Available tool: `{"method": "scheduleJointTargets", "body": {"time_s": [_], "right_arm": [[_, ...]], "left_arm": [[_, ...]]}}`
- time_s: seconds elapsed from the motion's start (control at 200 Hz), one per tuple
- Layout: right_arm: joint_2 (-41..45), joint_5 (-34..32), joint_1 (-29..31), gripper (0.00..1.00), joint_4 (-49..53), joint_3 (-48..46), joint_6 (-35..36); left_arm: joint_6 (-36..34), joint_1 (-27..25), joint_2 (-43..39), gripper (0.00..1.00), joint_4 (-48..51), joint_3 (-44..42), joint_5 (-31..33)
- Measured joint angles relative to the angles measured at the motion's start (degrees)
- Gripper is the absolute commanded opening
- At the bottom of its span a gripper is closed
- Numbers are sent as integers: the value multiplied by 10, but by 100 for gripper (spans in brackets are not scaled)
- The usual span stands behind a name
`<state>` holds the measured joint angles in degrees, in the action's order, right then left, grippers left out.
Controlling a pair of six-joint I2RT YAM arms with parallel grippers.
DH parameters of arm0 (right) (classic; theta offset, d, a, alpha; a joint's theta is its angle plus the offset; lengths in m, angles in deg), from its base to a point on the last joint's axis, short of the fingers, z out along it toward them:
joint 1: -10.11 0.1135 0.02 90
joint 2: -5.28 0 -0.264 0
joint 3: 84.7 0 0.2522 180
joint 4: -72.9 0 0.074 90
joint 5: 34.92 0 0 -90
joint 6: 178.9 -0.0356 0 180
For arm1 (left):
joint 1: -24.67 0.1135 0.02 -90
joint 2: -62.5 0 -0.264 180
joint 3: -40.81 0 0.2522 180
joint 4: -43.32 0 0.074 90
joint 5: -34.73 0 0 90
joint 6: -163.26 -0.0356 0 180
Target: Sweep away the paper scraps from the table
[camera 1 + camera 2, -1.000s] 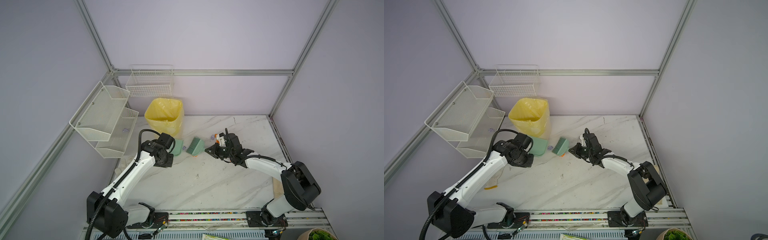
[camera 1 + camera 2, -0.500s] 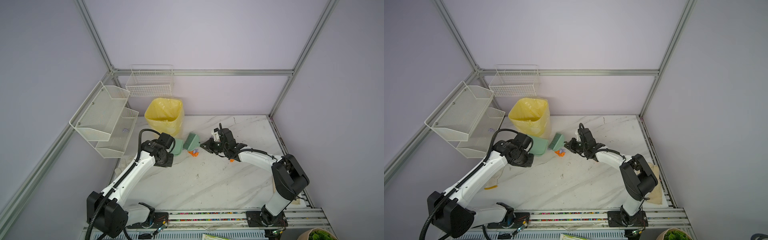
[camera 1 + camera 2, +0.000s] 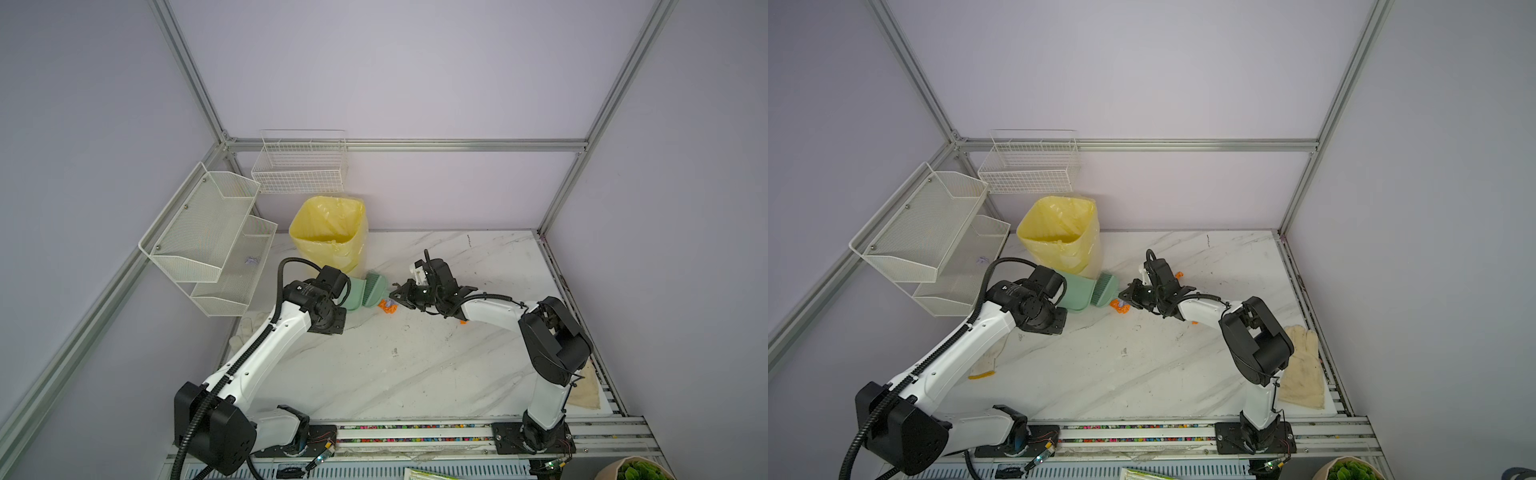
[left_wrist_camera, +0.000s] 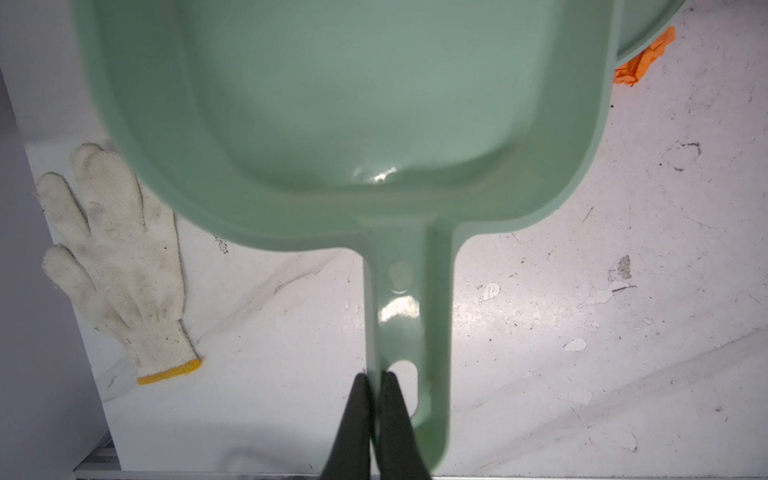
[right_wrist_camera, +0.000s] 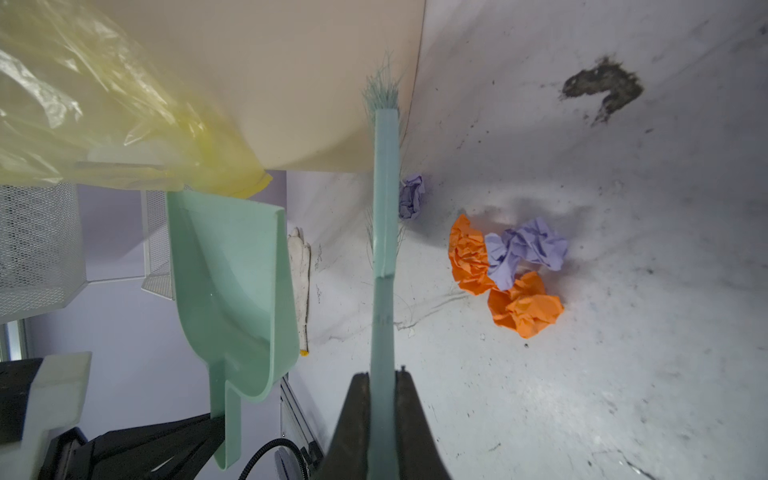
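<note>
Nearest the front, the table (image 3: pixel 415 374) is seen bare of paper, just scuffs. A bit further in, one stray orange wad (image 3: pixel 462 321) can be spotted under the right arm. Then the tools: the dustpan (image 4: pixel 353 104) handle is pinched at its edge by the left gripper (image 4: pixel 373 376), fingers pressed tight, and the brush (image 5: pixel 384 208) is clamped between the right gripper (image 5: pixel 382 376) fingers. The pan is shown totally empty, lol. The paper scraps (image 5: pixel 511 270) are bunched on the table just beside the brush, outside the pan, with a lilac one (image 5: pixel 411 197) right against the brush. Another orange bit (image 3: pixel 1178 274) is seen beyond the right gripper. Furthest back, the bin (image 3: pixel 328 232) is parked. Gathering is judged mostly done; scooping and dumping are left.
</note>
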<state>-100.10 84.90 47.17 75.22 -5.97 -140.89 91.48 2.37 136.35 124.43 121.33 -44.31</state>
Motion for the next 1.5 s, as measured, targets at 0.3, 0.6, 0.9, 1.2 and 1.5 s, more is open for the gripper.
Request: {"method": "scheduleJointTargets", "body": {"time_s": [0.3, 0.6, 0.9, 1.2, 1.5], "right_arm": [[60, -2, -25, 0, 7, -87, 0], [164, -19, -38, 0, 57, -101, 13], [215, -35, -48, 0, 118, -96, 42], [213, -88, -66, 0, 249, -10, 174], [215, -176, -66, 0, 320, 29, 297]], "left_arm": [[0, 0, 5, 0, -1, 0, -1], [-4, 0, 5, 0, -4, 0, -8], [-3, 0, 5, 0, -4, 0, -47], [1, -9, 28, 0, 10, 0, -142], [9, -41, 60, 0, 40, 0, -193]]}}
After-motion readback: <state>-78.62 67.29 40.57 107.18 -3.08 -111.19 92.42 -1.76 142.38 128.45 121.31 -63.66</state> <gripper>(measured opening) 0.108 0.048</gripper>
